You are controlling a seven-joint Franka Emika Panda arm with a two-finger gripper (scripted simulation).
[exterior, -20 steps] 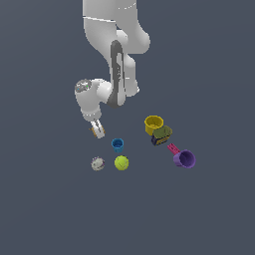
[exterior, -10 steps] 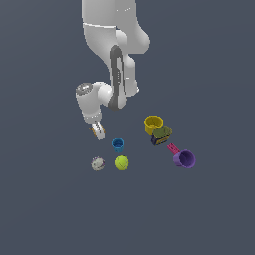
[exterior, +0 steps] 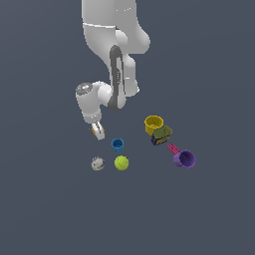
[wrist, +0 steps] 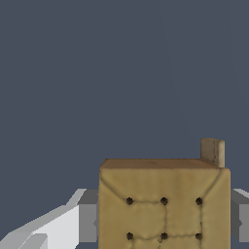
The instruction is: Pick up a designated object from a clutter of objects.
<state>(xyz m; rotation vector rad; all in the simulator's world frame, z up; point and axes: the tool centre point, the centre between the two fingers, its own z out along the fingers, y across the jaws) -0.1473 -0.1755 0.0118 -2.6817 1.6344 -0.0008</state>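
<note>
The designated object, a tan cracker-like block with dark dimples, fills the near part of the wrist view between two grey fingers. My gripper is shut on it. In the exterior view the block shows only as a small tan patch at the fingertips, towards the exterior view's left of the clutter. I cannot tell how high it hangs above the floor.
A blue cup stands just to the exterior view's right of the gripper. Nearer the camera lie a grey ball and a yellow-green ball. Farther right are a yellow cup, an olive toy and a purple cup.
</note>
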